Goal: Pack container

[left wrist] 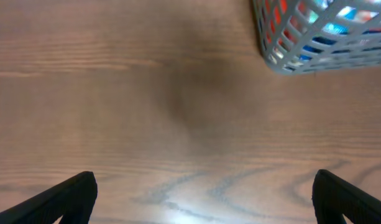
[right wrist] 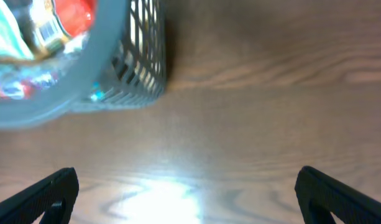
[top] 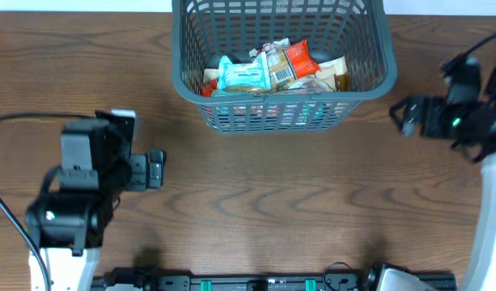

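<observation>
Sitting at the far middle of the wooden table (top: 256,202), the dark grey lattice basket (top: 284,97) is holding a loose heap of snack packs (top: 272,71). Its far side is running out of the top of the overhead view. A teal-and-white pack (top: 241,75) is lying on top toward the basket's left wall. An orange-red wrapper (top: 300,58) is lying just to its right, and a tan pack (top: 335,73) is pressing up against the basket's right wall. More red and blue wrappers are showing through the slots of the near wall.

The left gripper (top: 156,170) is hovering well apart from the basket, out beyond its near-left corner. Its jaws are standing wide and gripping nothing, and its wrist view is showing only bare wood between the dark fingers (left wrist: 72,196). The right gripper (top: 401,115) is hanging near the basket's near-right corner, not touching it, its jaws also spread wide and carrying nothing. Bare tabletop is stretching along the whole near side of the basket and out past both of its side walls.
</observation>
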`<state>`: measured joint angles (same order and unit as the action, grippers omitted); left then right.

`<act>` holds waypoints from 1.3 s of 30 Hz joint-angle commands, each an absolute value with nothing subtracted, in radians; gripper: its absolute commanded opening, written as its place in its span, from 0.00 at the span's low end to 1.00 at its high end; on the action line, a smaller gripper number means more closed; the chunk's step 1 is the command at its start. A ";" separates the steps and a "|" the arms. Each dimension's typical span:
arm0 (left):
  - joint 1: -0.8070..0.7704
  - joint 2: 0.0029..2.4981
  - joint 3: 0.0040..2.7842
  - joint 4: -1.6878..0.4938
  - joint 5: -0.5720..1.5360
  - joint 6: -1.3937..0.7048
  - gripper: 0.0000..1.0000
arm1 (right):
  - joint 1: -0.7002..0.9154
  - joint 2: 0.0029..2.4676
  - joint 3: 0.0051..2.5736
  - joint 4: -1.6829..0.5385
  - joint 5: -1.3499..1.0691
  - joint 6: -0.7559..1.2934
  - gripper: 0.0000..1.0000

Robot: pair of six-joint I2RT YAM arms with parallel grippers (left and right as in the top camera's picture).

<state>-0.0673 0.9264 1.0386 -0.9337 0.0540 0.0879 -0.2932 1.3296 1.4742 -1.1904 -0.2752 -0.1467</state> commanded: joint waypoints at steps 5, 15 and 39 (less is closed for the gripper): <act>-0.069 0.807 0.827 -0.854 0.067 -0.002 0.99 | -0.264 1.034 1.045 -0.939 -0.273 -0.134 0.99; -0.069 0.809 0.789 -0.833 0.067 -0.002 0.98 | -0.264 0.842 0.818 -0.776 -0.273 -0.135 0.99; -0.069 0.815 0.789 -0.835 0.067 -0.002 0.99 | -0.264 0.845 0.818 -0.786 -0.273 -0.135 0.99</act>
<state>-0.0673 0.8127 0.7895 -0.8360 0.0570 0.0036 -0.2733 0.8505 0.8238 -0.7856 -0.2726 -0.1413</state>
